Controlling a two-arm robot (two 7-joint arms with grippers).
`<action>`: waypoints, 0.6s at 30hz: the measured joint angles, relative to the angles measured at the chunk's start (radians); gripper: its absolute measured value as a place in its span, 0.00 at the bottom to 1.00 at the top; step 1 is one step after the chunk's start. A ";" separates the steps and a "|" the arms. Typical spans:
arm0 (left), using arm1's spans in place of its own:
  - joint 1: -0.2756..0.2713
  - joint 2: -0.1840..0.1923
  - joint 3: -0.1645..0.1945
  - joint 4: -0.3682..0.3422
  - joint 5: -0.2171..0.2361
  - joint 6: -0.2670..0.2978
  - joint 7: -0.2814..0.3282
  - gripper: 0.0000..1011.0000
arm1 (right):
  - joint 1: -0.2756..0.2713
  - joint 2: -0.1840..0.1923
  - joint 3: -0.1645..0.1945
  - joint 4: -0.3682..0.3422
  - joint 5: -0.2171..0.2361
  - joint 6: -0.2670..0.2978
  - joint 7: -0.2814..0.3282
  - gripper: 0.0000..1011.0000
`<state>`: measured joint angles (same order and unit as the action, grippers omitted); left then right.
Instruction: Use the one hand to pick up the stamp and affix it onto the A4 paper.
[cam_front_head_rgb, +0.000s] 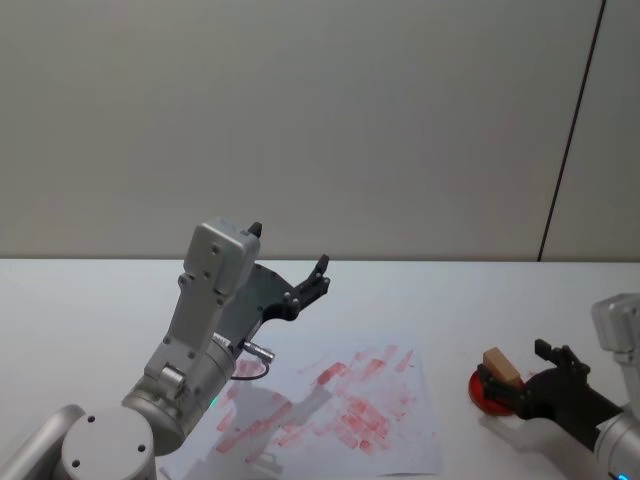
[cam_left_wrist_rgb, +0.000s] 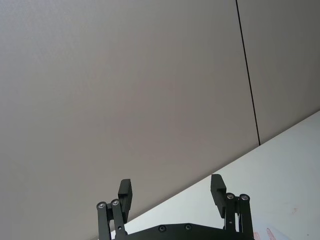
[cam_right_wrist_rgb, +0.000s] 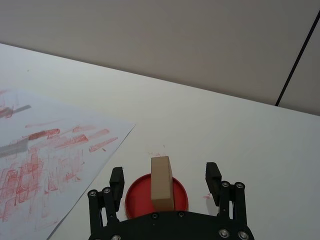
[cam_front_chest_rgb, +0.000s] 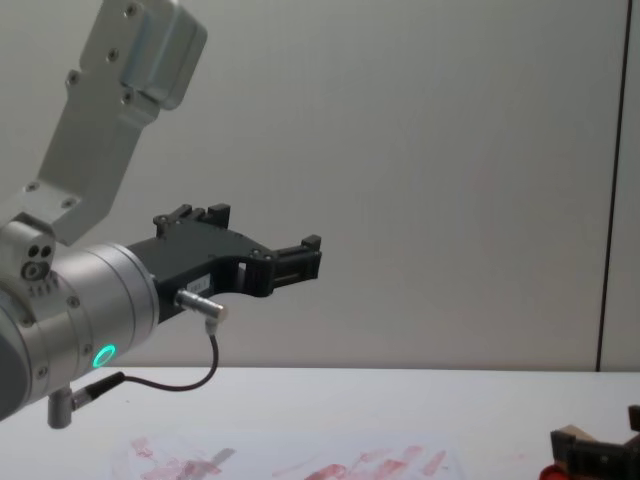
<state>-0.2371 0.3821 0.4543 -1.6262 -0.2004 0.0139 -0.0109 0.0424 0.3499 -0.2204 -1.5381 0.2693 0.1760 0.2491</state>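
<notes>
The stamp (cam_right_wrist_rgb: 161, 182), a light tan wooden block, stands on end on a red round disc (cam_right_wrist_rgb: 137, 197) to the right of the A4 paper (cam_right_wrist_rgb: 45, 150). My right gripper (cam_right_wrist_rgb: 165, 175) is open and straddles the block, with a gap between it and each finger. In the head view the same gripper (cam_front_head_rgb: 515, 372) sits low at the table's right with the stamp (cam_front_head_rgb: 500, 364) between its fingers, beside the red-smeared A4 paper (cam_front_head_rgb: 340, 400). My left gripper (cam_front_head_rgb: 290, 250) is raised above the paper's far left, open and empty.
The white table (cam_front_head_rgb: 480, 300) runs back to a plain grey wall. My left arm's silver wrist with its green-lit ring and cable (cam_front_chest_rgb: 100, 320) hangs high over the paper's left part (cam_front_chest_rgb: 300, 465). Bare table lies behind and to the right of the disc.
</notes>
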 joint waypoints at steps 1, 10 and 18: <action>0.000 0.000 0.000 0.000 0.000 0.000 0.000 0.99 | 0.002 -0.002 -0.002 0.006 0.000 0.001 0.003 0.99; 0.000 0.000 0.000 0.000 0.000 0.000 0.000 0.99 | 0.017 -0.016 -0.010 0.036 -0.002 0.002 0.013 0.96; 0.000 0.000 0.000 0.000 0.000 0.000 0.000 0.99 | 0.031 -0.027 -0.016 0.065 -0.010 0.002 0.015 0.76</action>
<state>-0.2371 0.3821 0.4542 -1.6262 -0.2004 0.0139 -0.0109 0.0730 0.3234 -0.2360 -1.4730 0.2588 0.1779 0.2644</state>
